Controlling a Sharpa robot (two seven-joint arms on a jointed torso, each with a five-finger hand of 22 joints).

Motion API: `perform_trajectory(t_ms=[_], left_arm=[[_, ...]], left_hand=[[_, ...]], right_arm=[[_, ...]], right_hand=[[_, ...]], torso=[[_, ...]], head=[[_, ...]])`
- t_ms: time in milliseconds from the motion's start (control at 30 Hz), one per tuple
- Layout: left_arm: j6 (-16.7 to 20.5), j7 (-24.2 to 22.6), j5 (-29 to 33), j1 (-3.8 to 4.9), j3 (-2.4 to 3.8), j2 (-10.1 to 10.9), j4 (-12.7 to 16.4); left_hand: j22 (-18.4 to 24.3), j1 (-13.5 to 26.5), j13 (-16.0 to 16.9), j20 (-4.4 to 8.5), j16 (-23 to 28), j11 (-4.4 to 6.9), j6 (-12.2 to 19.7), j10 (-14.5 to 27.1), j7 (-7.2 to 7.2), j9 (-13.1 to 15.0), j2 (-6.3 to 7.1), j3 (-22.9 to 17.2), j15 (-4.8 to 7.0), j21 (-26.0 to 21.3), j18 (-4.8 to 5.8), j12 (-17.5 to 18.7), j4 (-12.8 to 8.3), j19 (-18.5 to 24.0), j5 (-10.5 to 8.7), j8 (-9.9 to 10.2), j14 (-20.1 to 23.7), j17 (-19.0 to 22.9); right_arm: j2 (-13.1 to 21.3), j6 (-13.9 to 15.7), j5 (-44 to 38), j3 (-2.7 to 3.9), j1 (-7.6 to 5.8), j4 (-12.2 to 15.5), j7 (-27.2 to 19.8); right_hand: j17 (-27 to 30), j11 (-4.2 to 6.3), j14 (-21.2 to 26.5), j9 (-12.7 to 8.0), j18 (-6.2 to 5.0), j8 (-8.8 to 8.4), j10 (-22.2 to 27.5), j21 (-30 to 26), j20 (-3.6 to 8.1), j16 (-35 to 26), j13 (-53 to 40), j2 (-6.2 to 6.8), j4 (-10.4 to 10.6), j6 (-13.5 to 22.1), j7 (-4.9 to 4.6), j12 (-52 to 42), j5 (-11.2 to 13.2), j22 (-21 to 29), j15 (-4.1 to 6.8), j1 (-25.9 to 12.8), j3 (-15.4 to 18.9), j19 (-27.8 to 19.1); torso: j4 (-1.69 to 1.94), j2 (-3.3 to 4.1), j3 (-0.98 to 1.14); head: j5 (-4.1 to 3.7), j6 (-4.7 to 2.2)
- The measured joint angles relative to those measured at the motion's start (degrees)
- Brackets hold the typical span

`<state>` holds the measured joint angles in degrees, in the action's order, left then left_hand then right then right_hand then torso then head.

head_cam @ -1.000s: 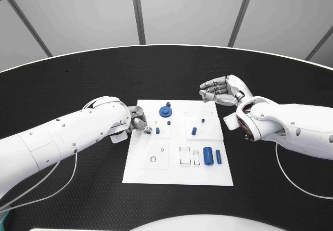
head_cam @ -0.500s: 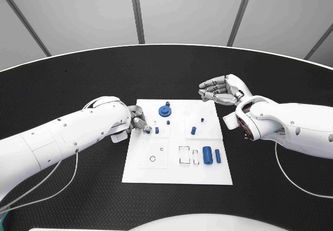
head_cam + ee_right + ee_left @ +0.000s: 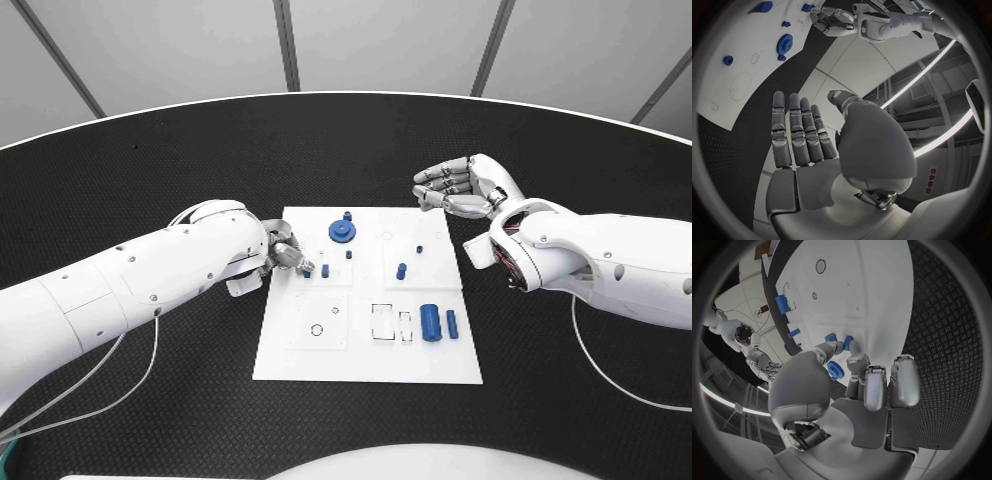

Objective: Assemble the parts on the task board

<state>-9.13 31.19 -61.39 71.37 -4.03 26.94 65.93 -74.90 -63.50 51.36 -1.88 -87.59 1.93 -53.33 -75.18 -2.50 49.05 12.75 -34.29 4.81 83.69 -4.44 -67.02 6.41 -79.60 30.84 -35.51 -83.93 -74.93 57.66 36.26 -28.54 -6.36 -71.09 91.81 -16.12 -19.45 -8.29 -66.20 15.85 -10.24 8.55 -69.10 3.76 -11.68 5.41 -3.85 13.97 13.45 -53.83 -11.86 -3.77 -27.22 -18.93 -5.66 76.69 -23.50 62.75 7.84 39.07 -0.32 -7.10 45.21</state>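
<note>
Task board [image 3: 361, 350]: white rectangular plate at the middle of the black table [image 3: 173, 420].

Parts, blue, on the board: a round gear-like piece [image 3: 342, 231] near the far edge; a short peg [image 3: 325, 270] and a smaller one [image 3: 348, 255] below it; a peg [image 3: 401, 270] with a tiny stud [image 3: 420, 248] beside it on the right half; two cylinders lying flat, one thick [image 3: 430, 322] and one thin [image 3: 451, 322], side by side towards the near right.

Left hand [image 3: 281, 252]: at the board's left edge, fingers curled together with their tips above the board; in the left wrist view two fingertips [image 3: 856, 347] touch a small blue peg [image 3: 848, 342].

Right hand [image 3: 459, 187]: off the board's far right corner, above the table, palm sideways, fingers loosely curled and together, holding nothing.
</note>
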Motion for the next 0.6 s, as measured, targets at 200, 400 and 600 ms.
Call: perform_trajectory(t_ms=[200,400,600], left_arm=[[0.2,0.2,0.1,0.00,0.00,0.1,-0.1],[0.9,0.3,0.3,0.00,0.00,0.3,-0.1],[1.9,0.2,0.8,0.00,0.00,0.6,-0.1]], left_hand=[[0.0,0.2,0.2,0.18,0.0,0.12,0.0,-0.3,0.58,-0.3,0.20,1.7,0.00,0.0,0.00,0.0,1.4,-0.2,-0.04,0.0,0.0,0.0],[0.0,1.5,0.6,0.35,0.0,0.13,-0.1,-0.3,0.69,-0.5,0.28,4.8,-0.01,0.0,0.76,-0.2,3.8,-0.4,-0.95,-0.1,0.0,0.0],[0.0,2.6,1.0,0.44,0.0,-0.08,-0.5,-0.5,0.37,-0.9,0.05,8.6,-0.01,0.0,0.89,-0.6,7.7,-0.8,-4.41,0.2,0.0,0.0]], right_arm=[[0.0,0.0,0.0,0.00,0.00,0.0,0.0],[0.0,0.1,0.0,0.00,0.00,0.0,0.0],[0.0,0.1,0.0,0.00,0.00,-0.1,0.1]], right_hand=[[0.0,0.00,0.0,0.0,0.00,0.00,0.0,0.0,0.00,0.0,0.0,0.00,0.0,0.0,0.00,0.0,0.0,0.1,0.00,0.0,0.0,0.0],[0.0,0.00,0.0,0.0,0.01,0.00,0.0,0.0,0.00,0.0,0.0,0.00,0.0,0.0,0.00,0.0,0.0,0.1,0.00,0.0,0.0,0.0],[0.0,0.00,0.0,0.0,0.00,0.00,0.0,0.0,0.00,0.0,0.0,0.00,0.0,0.0,0.00,0.0,0.0,0.1,0.00,0.0,0.0,0.0]], torso=[[0.00,-0.01,0.00],[0.01,-0.02,-0.01],[0.02,-0.02,-0.01]], head=[[-0.01,-0.02],[0.01,-0.08],[0.07,-0.13]])
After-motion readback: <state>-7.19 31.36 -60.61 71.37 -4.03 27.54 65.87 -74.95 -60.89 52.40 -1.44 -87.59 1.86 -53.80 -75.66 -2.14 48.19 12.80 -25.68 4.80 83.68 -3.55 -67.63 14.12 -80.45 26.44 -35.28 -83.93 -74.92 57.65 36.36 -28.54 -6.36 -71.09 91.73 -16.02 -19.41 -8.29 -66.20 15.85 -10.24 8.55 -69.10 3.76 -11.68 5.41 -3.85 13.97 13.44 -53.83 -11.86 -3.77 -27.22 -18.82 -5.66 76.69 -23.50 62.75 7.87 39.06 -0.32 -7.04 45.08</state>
